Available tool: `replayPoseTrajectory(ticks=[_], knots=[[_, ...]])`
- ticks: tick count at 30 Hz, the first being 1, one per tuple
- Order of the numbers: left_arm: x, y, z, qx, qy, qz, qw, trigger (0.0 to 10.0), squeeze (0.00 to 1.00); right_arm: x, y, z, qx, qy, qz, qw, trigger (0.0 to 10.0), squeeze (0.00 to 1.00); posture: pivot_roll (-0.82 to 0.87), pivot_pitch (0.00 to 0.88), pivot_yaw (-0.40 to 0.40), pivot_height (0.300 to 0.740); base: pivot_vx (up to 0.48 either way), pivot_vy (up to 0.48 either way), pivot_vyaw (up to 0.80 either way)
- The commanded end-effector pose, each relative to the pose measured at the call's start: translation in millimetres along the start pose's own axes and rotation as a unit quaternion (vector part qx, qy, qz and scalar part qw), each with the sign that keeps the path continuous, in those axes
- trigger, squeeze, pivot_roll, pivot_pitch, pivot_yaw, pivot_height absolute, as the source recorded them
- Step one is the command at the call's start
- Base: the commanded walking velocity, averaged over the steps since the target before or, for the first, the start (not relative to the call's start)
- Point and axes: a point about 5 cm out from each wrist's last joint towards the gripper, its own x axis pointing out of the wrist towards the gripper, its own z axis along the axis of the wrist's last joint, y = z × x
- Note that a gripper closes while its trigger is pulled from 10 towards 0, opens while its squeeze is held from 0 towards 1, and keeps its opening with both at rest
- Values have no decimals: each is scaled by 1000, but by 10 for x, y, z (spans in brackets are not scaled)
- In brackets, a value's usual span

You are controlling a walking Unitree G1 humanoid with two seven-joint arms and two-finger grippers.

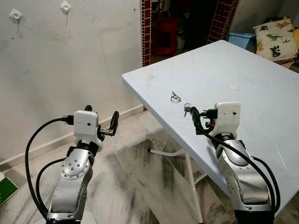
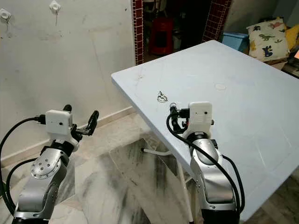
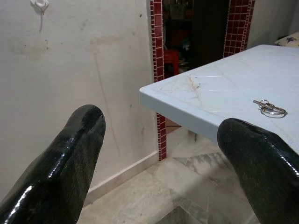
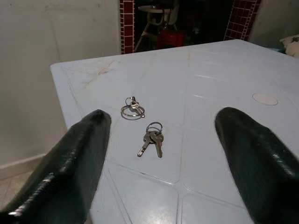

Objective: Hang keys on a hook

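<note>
A pair of small metal keys on a ring (image 4: 152,138) lies flat on the pale blue plastic table (image 4: 224,84). Just beside it lies a separate silver key ring (image 4: 132,109). The right gripper (image 4: 161,158) hangs above them, black fingers (image 4: 79,158) spread wide.

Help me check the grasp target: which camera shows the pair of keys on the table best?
The right wrist view: the keys lie flat between the open right gripper fingers, near a separate key ring. In the eye views the keys are a tiny glint by the gripper. The left wrist view shows just one small metal bunch.
</note>
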Motion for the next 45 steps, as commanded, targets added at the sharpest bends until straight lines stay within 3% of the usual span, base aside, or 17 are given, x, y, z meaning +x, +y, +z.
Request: replayPoseTrajectory(ticks=[1,2,3,10,11,13,14,15,28,29,45], knots=[[-10,11,-14,4,5,0,1000,10000,0,-10,12,14,1,-4,4,1000,3647,0,-59,0,13,740,0,0,0],[-11,10,-15,4,5,0,1000,10000,0,-10,18,12,-3,-4,8,1000,5922,0,-59,0,13,740,0,0,0],[-11,9,-14,4,5,-1,1000,10000,0,-5,25,2,-8,1,9,1000,10000,0,-60,0,13,740,0,0,0],[-13,1,-4,-2,2,-8,1000,10000,0,-19,33,-3,-2,-1,11,1000,10000,0,-60,0,14,740,0,0,0],[-13,1,-5,-1,2,-9,1000,10000,0,-40,54,19,28,-15,28,999,10000,0,-61,0,14,740,0,0,0],[-12,1,-4,-1,2,-9,1000,10000,0,-45,59,25,37,-19,32,999,10000,0,-61,0,14,740,0,0,0],[-12,1,-6,-1,3,-9,1000,10000,0,-47,56,25,31,-18,29,999,10000,1000,-62,0,14,740,0,0,0],[-14,-2,-10,-1,3,-9,1000,10000,0,-43,43,16,12,-12,17,1000,10000,1000,-62,0,14,740,0,0,0],[-5,-11,-8,-1,2,-14,1000,10000,0,-24,25,5,3,-9,12,1000,10000,1000,-63,0,14,740,0,0,0],[-4,-21,-6,-4,1,-17,1000,10000,0,-23,34,-4,2,-5,15,1000,10000,0,-63,0,14,740,0,0,0],[-20,-42,-1,-9,-2,-27,1000,10000,0,-23,45,-16,1,0,20,1000,10000,0,-62,0,12,740,269,0,0]])
